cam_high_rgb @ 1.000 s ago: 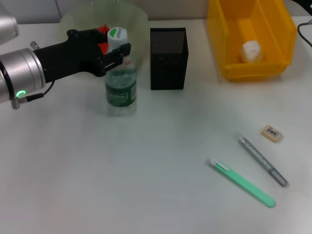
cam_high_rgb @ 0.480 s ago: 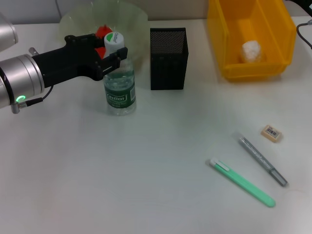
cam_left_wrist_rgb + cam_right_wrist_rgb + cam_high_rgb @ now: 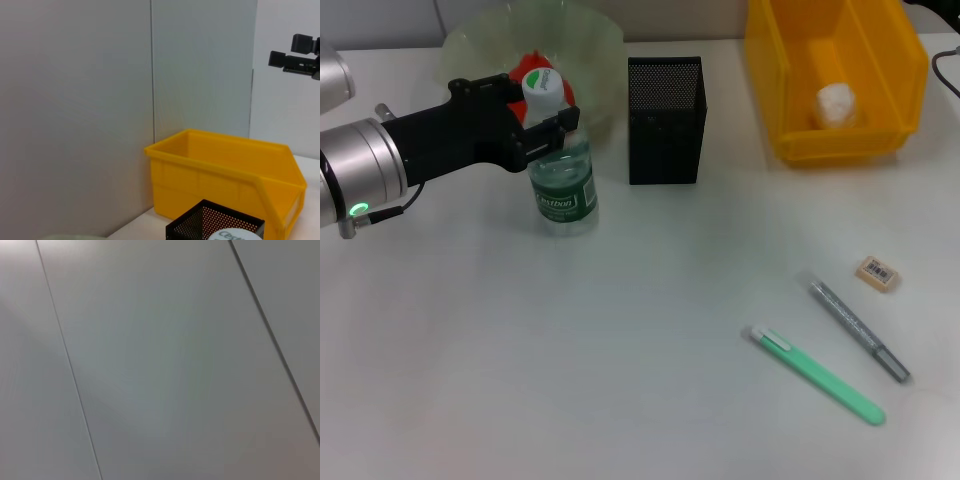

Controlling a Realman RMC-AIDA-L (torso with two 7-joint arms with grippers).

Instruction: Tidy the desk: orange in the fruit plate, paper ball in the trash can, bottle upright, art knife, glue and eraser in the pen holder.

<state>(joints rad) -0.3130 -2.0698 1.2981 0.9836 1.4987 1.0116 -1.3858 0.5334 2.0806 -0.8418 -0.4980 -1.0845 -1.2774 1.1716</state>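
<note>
Three small items lie nearest on the white desk (image 3: pixel 620 330): mint-green art knife (image 3: pixel 817 375), grey glue pen (image 3: pixel 859 330), tan eraser block (image 3: pixel 877 273). Farther back, the left gripper (image 3: pixel 542 122) is clamped on the upright clear plastic bottle (image 3: pixel 560 170)'s neck, beside the black mesh pen holder (image 3: pixel 666 120). Beyond, the red-orange orange (image 3: pixel 532 68) sits in the pale-green fruit plate (image 3: pixel 590 40); the white paper ball (image 3: pixel 836 103) sits in the yellow trash can (image 3: pixel 840 140).

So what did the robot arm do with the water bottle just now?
The left tool, shut on the bottle below its cap, has lowered it a little, and it stands straighter. The pen holder, paper ball and eraser haven't moved.
</note>
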